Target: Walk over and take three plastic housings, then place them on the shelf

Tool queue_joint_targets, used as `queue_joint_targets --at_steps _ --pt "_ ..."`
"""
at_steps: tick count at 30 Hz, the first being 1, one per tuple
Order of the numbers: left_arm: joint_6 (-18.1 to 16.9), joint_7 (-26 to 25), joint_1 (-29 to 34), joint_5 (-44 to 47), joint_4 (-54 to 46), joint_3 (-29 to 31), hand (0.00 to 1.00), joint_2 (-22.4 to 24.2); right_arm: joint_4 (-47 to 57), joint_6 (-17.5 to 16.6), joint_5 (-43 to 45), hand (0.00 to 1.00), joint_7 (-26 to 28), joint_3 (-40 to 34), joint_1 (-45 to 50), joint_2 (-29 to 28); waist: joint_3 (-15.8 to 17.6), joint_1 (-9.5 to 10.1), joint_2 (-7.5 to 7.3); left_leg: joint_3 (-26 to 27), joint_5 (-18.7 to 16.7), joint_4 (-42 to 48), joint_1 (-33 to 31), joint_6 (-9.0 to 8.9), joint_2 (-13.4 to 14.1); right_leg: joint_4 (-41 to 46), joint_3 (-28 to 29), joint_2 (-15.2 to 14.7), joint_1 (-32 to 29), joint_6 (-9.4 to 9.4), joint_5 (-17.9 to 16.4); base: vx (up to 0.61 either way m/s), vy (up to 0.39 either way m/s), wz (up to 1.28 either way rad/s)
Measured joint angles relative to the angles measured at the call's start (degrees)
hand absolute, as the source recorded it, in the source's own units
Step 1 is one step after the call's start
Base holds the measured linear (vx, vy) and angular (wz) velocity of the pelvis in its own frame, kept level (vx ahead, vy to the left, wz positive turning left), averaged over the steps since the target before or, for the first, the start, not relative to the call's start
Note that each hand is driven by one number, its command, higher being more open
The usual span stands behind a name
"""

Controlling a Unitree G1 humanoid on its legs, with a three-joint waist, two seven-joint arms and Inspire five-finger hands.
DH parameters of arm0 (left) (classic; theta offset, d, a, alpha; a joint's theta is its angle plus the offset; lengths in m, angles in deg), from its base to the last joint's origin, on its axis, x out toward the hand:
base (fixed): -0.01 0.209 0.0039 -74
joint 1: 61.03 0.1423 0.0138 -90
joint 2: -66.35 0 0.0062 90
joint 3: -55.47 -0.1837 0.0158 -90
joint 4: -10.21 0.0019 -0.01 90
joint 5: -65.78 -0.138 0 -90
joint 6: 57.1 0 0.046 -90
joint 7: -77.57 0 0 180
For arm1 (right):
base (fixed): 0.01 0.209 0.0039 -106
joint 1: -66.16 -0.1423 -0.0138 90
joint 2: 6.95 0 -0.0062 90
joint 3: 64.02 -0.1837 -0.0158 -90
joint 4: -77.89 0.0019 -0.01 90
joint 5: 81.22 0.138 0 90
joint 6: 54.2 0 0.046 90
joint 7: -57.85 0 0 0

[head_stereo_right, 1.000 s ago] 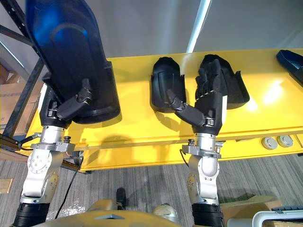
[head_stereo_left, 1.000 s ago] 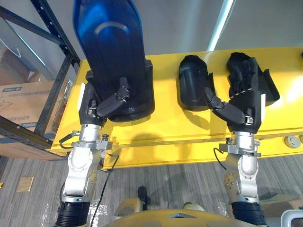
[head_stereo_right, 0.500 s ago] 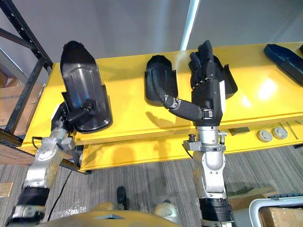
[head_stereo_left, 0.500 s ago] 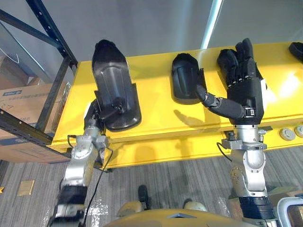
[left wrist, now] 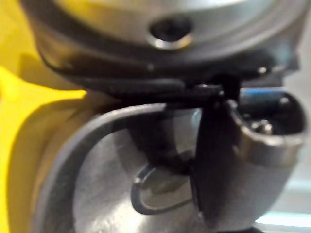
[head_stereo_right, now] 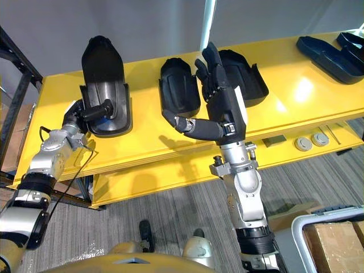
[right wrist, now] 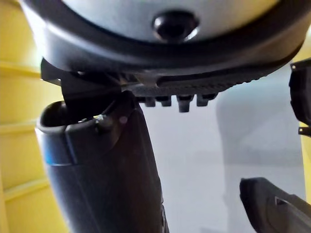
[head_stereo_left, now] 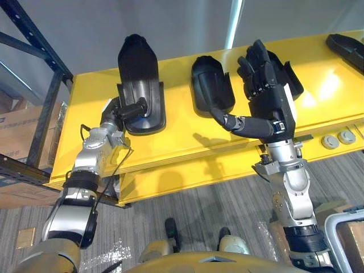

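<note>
Three black plastic housings lie in a row on the yellow table: a left housing, a middle housing and a right housing. My left hand grips the near end of the left housing, which rests on the table; its thumb lies over the rim on the grey inner face. My right hand hovers above the table between the middle and right housings. It is open with straight fingers, holds nothing and partly covers the right housing.
More black housings lie at the table's far right end. A dark metal rack with cardboard boxes stands to the left. Round grey knobs sit on the front ledge. A bin with a carton is at lower right.
My left hand has brought the left housing down from close to the camera onto the yellow table. My right hand has lifted off the right housing, staying open. The view has shifted.
</note>
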Motion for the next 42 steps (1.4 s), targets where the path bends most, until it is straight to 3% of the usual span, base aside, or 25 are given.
queue_joint_targets --at_steps 8,17,18,42 --pt "2.62 -1.04 -3.60 1.63 2.65 -0.67 0.00 -2.36 0.00 2.79 0.24 1.00 0.69 0.32 0.00 1.02 1.31 -1.07 0.38 1.44 0.10 0.00 0.00 -0.19 0.61 -0.24 1.43 0.35 -0.78 -0.29 0.67 0.00 0.011 -0.10" --pt "3.60 -4.24 -6.32 1.41 4.23 -0.34 0.00 -2.34 0.05 2.95 0.26 1.00 0.77 0.25 -0.04 1.96 3.27 -1.23 0.86 1.39 0.17 0.00 -0.09 -0.73 1.20 -0.87 1.49 0.95 -0.66 -0.23 1.12 0.00 0.004 -0.02" --pt "3.63 -4.49 -6.50 1.41 4.21 -0.33 1.00 -2.34 0.05 2.98 0.26 1.00 0.66 0.26 -0.04 1.96 3.49 -1.25 1.10 1.26 0.16 0.00 -0.15 -0.74 1.20 -0.88 1.44 0.94 -0.68 -0.18 1.15 0.00 0.000 0.00" --pt "7.39 -12.60 -10.19 -2.40 6.25 1.14 1.00 -2.23 0.07 4.40 0.14 1.00 -2.31 0.76 -2.17 1.85 4.91 -1.57 0.99 0.96 0.28 0.00 0.01 -0.62 1.25 -0.84 1.26 0.98 -0.40 -0.18 1.15 0.00 0.000 0.00"
